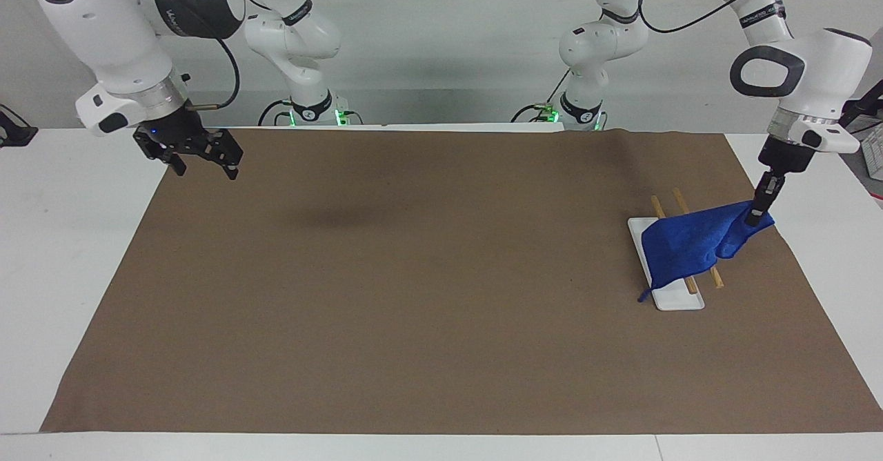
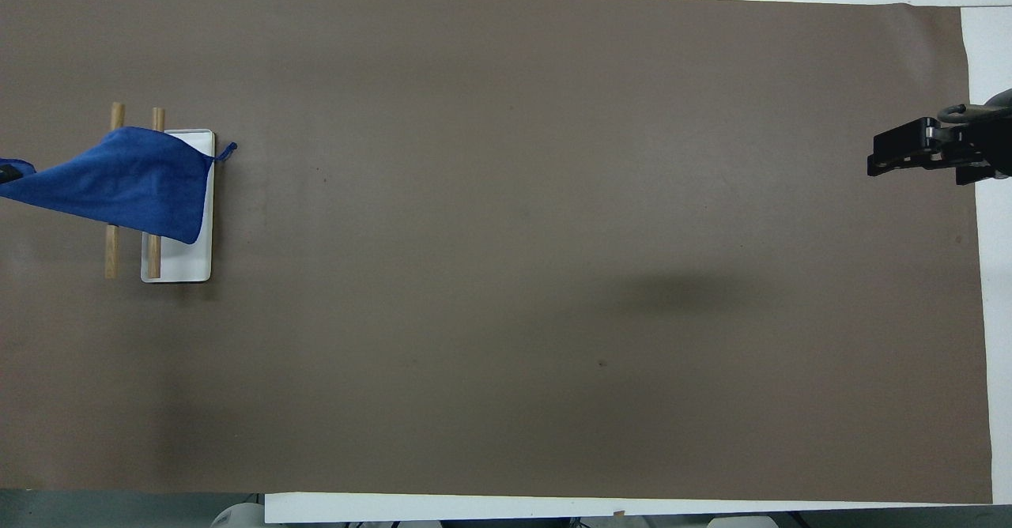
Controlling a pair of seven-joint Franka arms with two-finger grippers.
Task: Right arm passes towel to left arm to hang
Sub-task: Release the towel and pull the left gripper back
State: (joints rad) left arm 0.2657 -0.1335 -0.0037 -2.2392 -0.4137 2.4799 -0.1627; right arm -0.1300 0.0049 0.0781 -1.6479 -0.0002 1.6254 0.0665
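The blue towel (image 1: 690, 243) lies draped over the two wooden rails (image 1: 681, 200) of a small rack with a white base (image 1: 679, 301). Its loop tail hangs past the base's edge. My left gripper (image 1: 755, 217) is shut on the towel's raised corner, just beside the rails toward the left arm's end. In the overhead view the towel (image 2: 126, 184) covers the rails (image 2: 111, 253) and part of the base (image 2: 186, 263); the left gripper is almost cut off at the frame's edge. My right gripper (image 1: 207, 169) is open, empty and raised over the mat's edge at the right arm's end; it also shows overhead (image 2: 909, 148).
A brown mat (image 1: 414, 275) covers most of the white table (image 1: 69, 240). The two arm bases (image 1: 314, 112) stand at the table's edge nearest the robots.
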